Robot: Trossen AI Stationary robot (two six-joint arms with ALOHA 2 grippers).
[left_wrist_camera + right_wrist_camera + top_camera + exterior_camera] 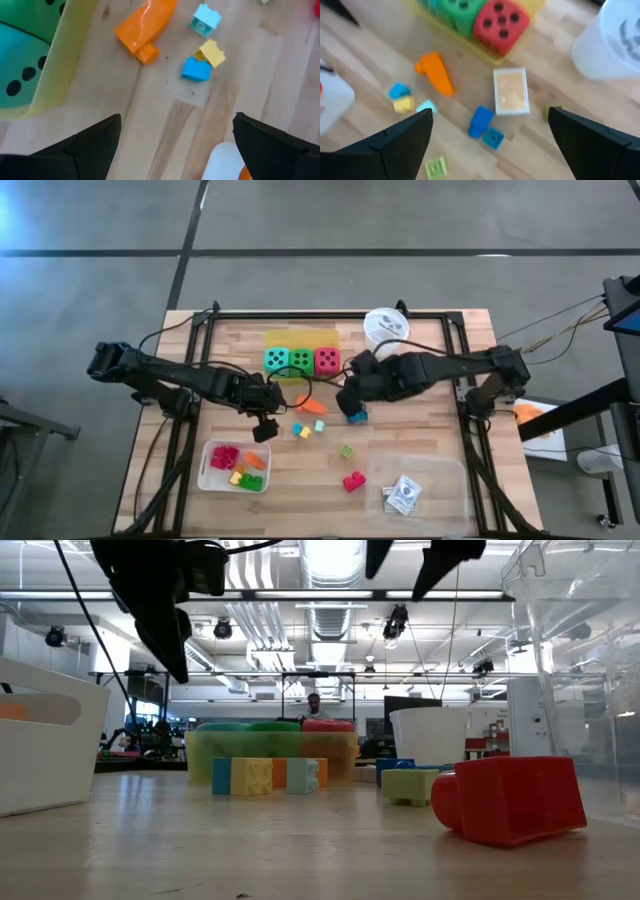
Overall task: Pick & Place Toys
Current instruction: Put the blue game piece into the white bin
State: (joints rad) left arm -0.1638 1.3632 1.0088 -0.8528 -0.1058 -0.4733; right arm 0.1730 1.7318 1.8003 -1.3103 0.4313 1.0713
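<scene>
Three dice, teal (pixel 275 360), green (pixel 301 360) and red (pixel 327 360), sit in a yellow tray (pixel 300 338). Loose blocks lie on the table: an orange one (pixel 145 25), light blue (pixel 205 20), yellow (pixel 212 52) and blue (pixel 195 70) ones, two blue ones (pixel 481 121), a green one (pixel 346 451) and a red one (pixel 353 481). A small card box (pixel 511 91) lies near the red die. My left gripper (pixel 265 428) hangs open above the table, near the white tray. My right gripper (pixel 350 408) hangs open above the blue blocks.
A white tray (pixel 208 470) at the near left holds red, orange, yellow and green blocks. A clear tray (pixel 440 475) at the near right holds cards. A round white cup (pixel 385 325) stands at the far edge. The loose red block lies between the two near trays.
</scene>
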